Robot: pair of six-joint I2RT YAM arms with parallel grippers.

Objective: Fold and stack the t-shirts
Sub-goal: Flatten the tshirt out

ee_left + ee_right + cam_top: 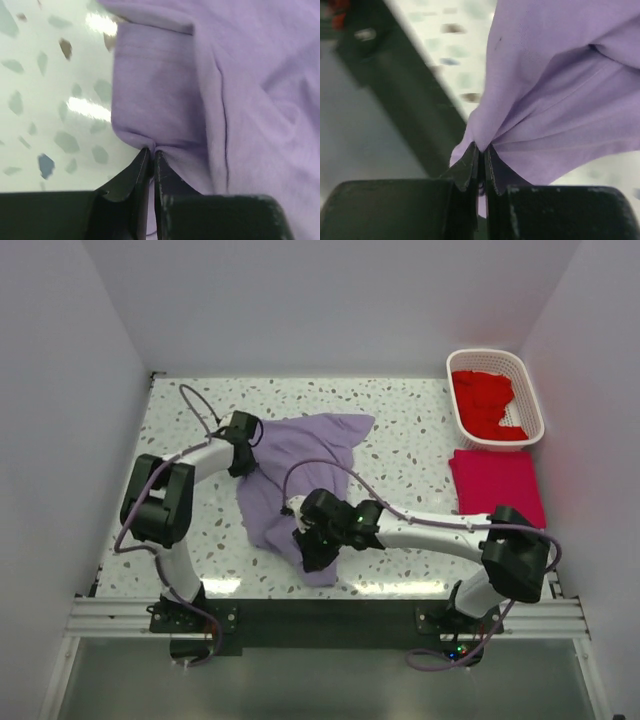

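While the lavender t-shirt (300, 440) lies rumpled across the middle of the speckled counter (410, 440), the left jaws are pinched tight on a fold at its left edge. The right jaws are clamped on a bunched corner at its near end, by the counter's front edge. A crimson-pink t-shirt (497, 485) lies folded flat at the right, just in front of the white basket (530, 390) holding red t-shirts (483, 400).

A white tabletop (400, 420) speckled with grey and dark flecks (a terrazzo look) fills the middle. Plain pale walls close it in: back wall (330, 300), left wall (60, 390), right wall (600, 370). Bright overhead light glares off it. An aluminium rail (110, 616) lines the near edge; below lies a grey surface (320, 680), possibly the floor.
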